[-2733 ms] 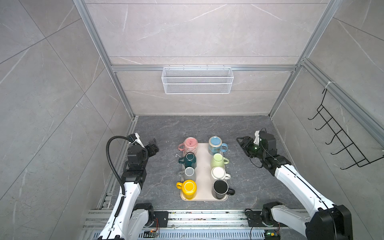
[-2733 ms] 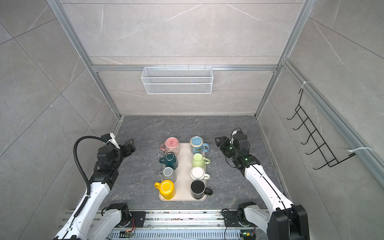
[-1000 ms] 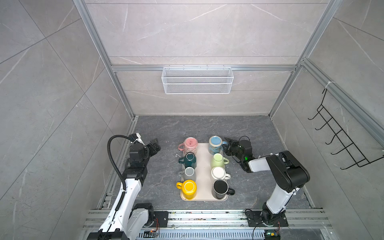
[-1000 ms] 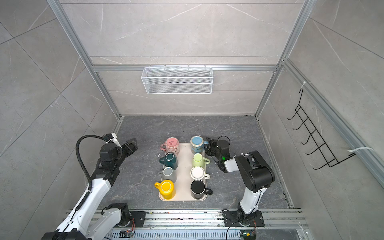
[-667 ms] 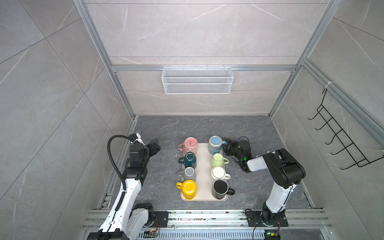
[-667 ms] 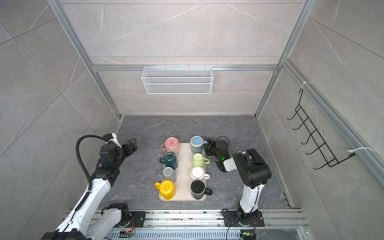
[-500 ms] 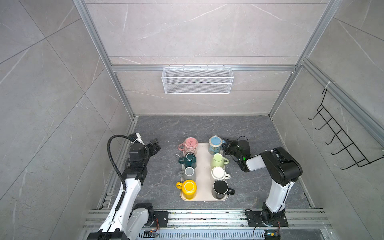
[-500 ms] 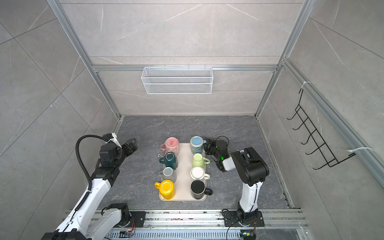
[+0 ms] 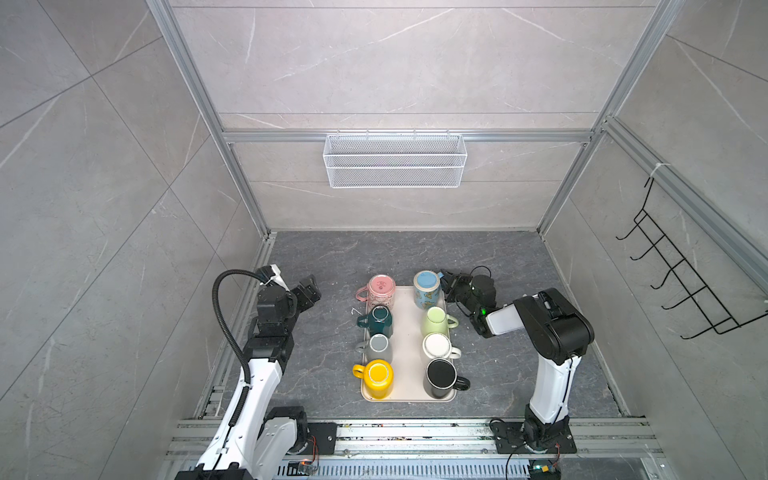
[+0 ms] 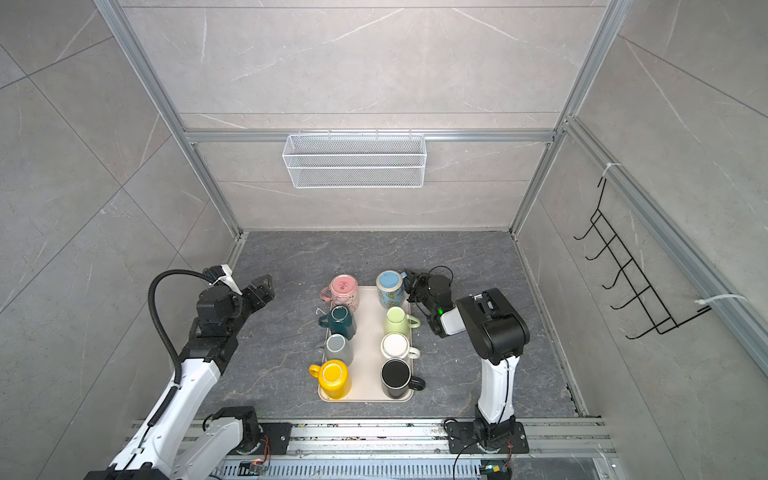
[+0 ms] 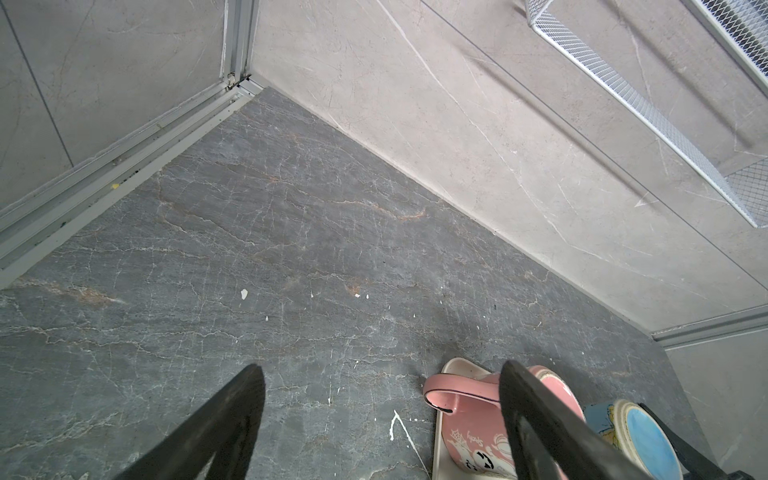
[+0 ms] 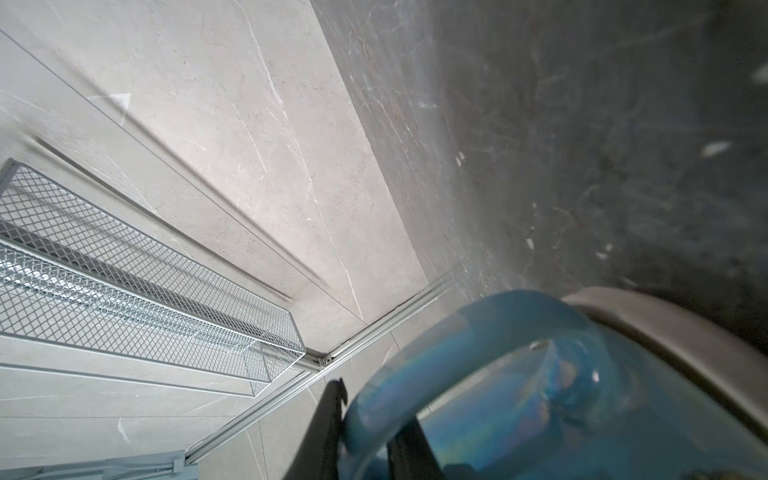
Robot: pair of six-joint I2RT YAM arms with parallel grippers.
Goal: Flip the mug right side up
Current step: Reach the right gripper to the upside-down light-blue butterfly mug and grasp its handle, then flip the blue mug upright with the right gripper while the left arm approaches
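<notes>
Open floor [image 9: 415, 253] rings the tray [image 9: 409, 345]; right gripper [image 9: 445, 281] clamps its far-corner blue mug [image 9: 427, 286].

The pink mug [image 11: 469, 432] carries a short cursive word beside its spiderweb print, too small to read.

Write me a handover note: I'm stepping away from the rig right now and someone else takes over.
Left gripper: open and empty, hovering off the tray's left side, near the pink mug.
Right gripper: shut on the blue mug's handle, reaching in from the tray's right side.
Blue mug: base up at the tray's far right corner, not yet lifted.
Done: handle grasped.
Left: lift the blue mug, turn it rim up, set it down, release.
</notes>
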